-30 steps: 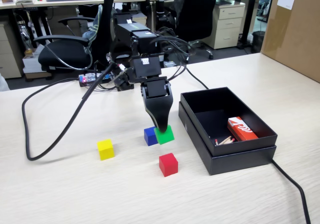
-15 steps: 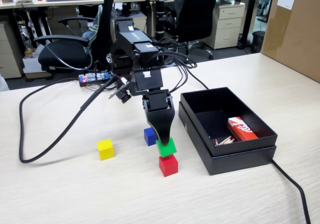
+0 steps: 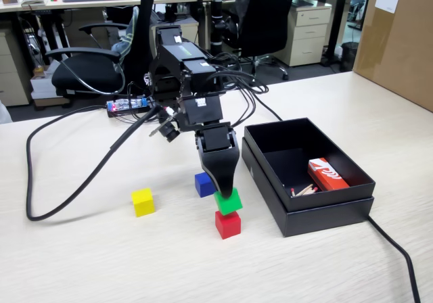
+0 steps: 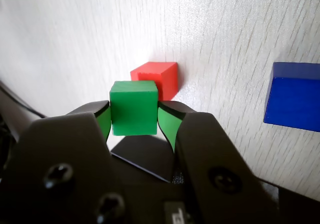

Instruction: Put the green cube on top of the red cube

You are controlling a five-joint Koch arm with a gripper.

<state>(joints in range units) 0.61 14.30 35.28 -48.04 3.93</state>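
My gripper (image 4: 134, 115) is shut on the green cube (image 4: 133, 107), its green-lined jaws pressing both sides. In the fixed view the gripper (image 3: 226, 193) holds the green cube (image 3: 229, 201) right above the red cube (image 3: 228, 224), which rests on the table; the green cube sits tilted and I cannot tell whether the two touch. In the wrist view the red cube (image 4: 157, 77) shows just beyond the green cube, partly hidden by it.
A blue cube (image 3: 203, 184) lies just behind the gripper, also in the wrist view (image 4: 293, 96). A yellow cube (image 3: 143, 201) lies to the left. An open black box (image 3: 329, 212) with a red-and-white packet (image 3: 327, 174) stands to the right. A black cable (image 3: 61, 181) loops at left.
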